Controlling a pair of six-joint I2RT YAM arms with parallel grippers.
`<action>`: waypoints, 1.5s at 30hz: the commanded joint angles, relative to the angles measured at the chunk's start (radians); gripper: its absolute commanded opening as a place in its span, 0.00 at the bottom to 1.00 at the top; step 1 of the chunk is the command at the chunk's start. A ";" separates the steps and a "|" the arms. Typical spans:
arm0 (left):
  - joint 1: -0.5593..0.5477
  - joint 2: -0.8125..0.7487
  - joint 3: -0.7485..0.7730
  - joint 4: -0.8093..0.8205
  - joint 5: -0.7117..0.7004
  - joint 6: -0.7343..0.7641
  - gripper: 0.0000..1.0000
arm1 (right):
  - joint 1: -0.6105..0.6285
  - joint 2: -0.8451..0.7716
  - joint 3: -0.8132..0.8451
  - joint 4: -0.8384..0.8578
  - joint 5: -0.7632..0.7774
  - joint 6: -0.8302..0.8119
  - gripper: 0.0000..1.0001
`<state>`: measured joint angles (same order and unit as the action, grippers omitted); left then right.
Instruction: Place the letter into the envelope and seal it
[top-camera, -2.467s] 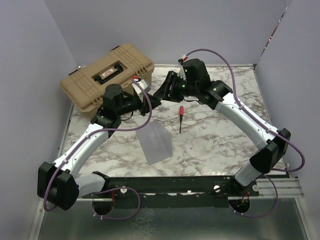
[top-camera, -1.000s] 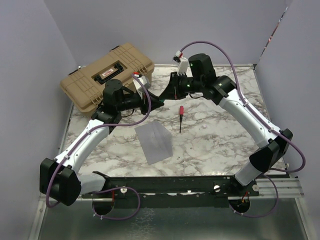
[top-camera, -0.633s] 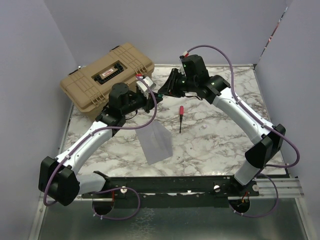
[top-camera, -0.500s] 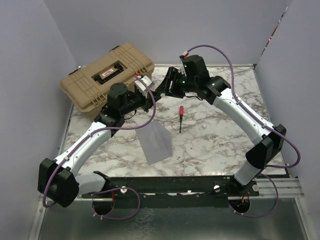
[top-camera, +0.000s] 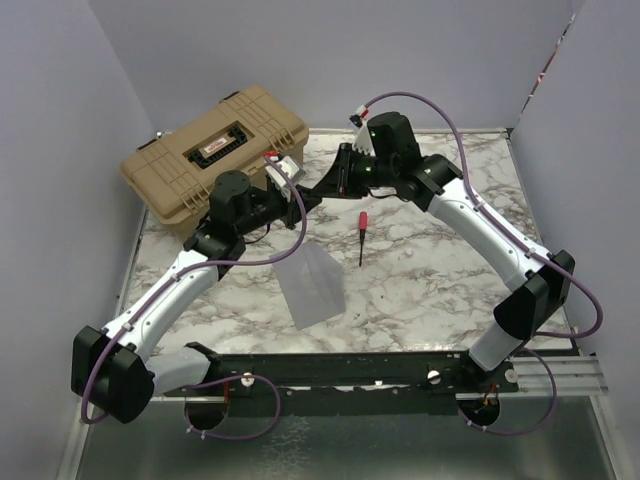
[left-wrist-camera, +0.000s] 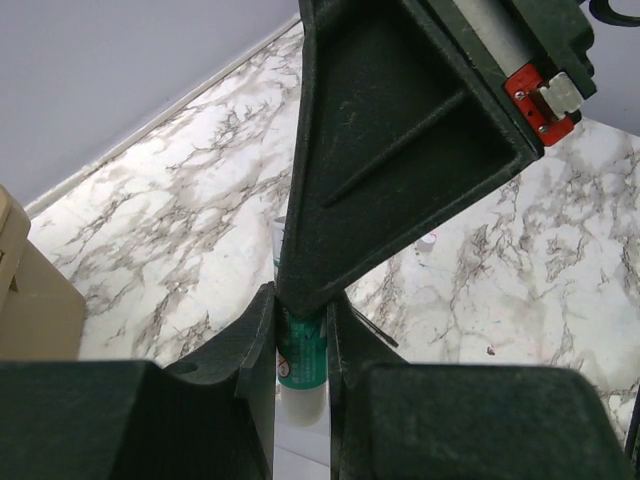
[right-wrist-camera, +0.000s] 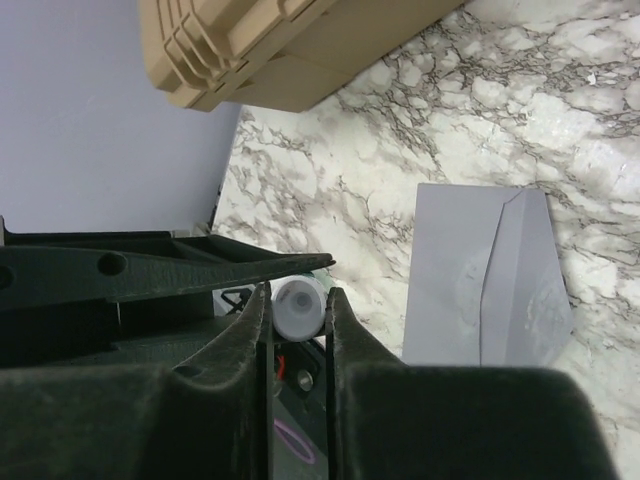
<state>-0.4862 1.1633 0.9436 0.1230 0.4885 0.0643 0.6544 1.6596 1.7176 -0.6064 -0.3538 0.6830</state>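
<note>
The envelope (top-camera: 312, 285) is a pale grey rectangle lying flat on the marble table in front of both arms; it also shows in the right wrist view (right-wrist-camera: 480, 280). The tan letter is not in view. A green-and-white glue stick (left-wrist-camera: 300, 352) is held between the two grippers above the far middle of the table. My left gripper (top-camera: 300, 203) (left-wrist-camera: 300, 300) is shut on its green body. My right gripper (top-camera: 325, 188) (right-wrist-camera: 298, 300) is shut on its white end (right-wrist-camera: 297, 308).
A big tan hard case (top-camera: 215, 150) stands at the far left, also seen in the right wrist view (right-wrist-camera: 260, 50). A red-handled screwdriver (top-camera: 361, 236) lies right of the envelope. Grey walls close the table on three sides.
The right gripper has closed on the glue stick, and the left gripper still holds it. The right wrist has turned a little. The envelope has not moved.
</note>
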 joint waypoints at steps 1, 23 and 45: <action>0.003 -0.040 -0.001 0.041 0.016 -0.029 0.00 | 0.005 -0.031 -0.031 0.015 -0.023 -0.010 0.07; 0.107 -0.107 -0.008 0.438 0.239 -1.010 0.87 | -0.105 -0.296 -0.414 0.780 -0.354 0.125 0.00; 0.113 -0.090 -0.019 0.451 0.188 -1.198 0.51 | -0.141 -0.286 -0.498 1.126 -0.444 0.336 0.00</action>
<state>-0.3786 1.0664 0.9138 0.5453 0.6739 -1.1118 0.5213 1.3651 1.2320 0.4198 -0.7574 0.9726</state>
